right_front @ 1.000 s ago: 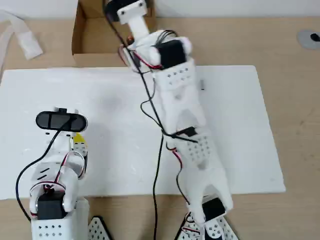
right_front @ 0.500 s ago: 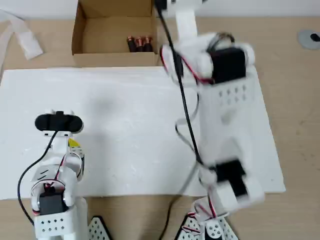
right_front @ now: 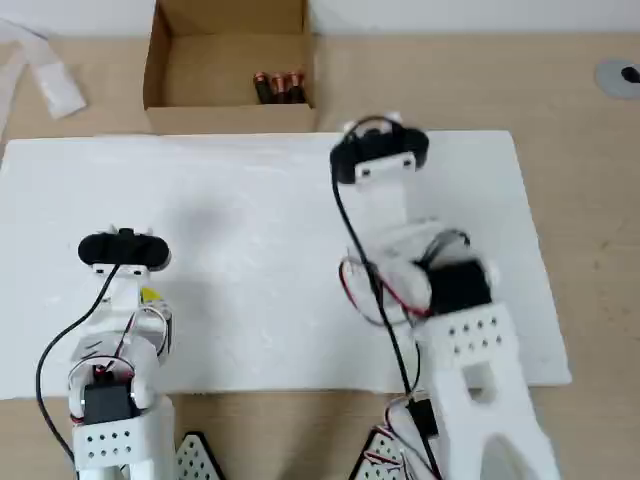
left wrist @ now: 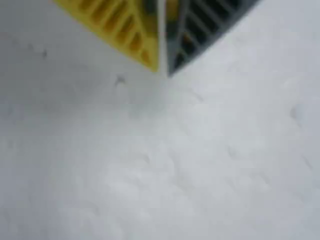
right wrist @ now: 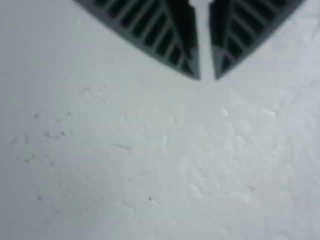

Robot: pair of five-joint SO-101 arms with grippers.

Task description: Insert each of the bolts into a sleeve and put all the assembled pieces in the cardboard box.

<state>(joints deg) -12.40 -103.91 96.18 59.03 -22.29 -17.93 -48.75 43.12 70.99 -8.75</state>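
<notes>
Right tool [right wrist: 204,76] pulled back from cardboard box [right_front: 152,70] to over foam sheet [right_front: 250,260], closed, empty; left tool [left wrist: 162,70] closed, empty; assembled pieces [right_front: 279,87] lie in box.

Matt brown cardboard box [right_front: 200,70] holds shiny coppery metal assembled pieces [right_front: 279,87]; beside it, the white foam sheet [right_front: 240,250] looks matt, pitted.

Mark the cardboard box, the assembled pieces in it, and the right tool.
cardboard box [right_front: 230,120], high view, front wall.
assembled pieces [right_front: 279,87], high view, middle of the cluster.
right tool [right wrist: 204,76], right wrist view, midway between its fingertips.
</notes>
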